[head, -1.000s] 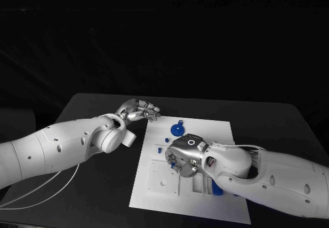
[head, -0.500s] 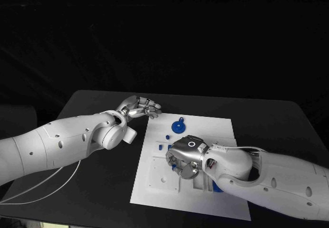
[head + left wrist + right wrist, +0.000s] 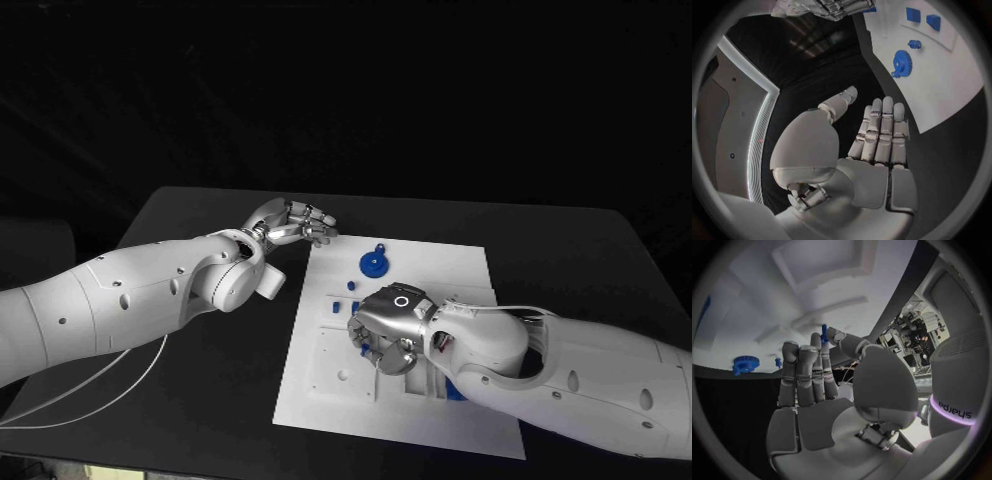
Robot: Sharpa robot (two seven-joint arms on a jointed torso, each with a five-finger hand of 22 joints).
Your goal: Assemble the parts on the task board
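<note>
The white task board (image 3: 433, 270) lies in the middle of the table. A blue gear (image 3: 374, 263) rests flat near its far edge, with small blue parts (image 3: 353, 285) just in front of it. My right hand (image 3: 387, 335) hovers over the board's middle; in the right wrist view its thumb and a finger pinch a thin blue peg (image 3: 824, 332). My left hand (image 3: 293, 222) hangs over the black table beside the board's far left corner. Its fingers (image 3: 879, 135) are partly bent and hold nothing. The gear (image 3: 901, 62) and blue blocks (image 3: 913, 14) lie beyond them.
White raised fixtures (image 3: 346, 375) with holes and slots stand on the board's near half. A blue piece (image 3: 454, 390) lies beside my right forearm. A white cable (image 3: 87, 405) trails over the table's near left. Black table (image 3: 562, 250) surrounds the board.
The whole picture has shifted slightly, so the camera moved. Relative to the board my right hand has edged a little toward the robot. The left hand keeps its place.
</note>
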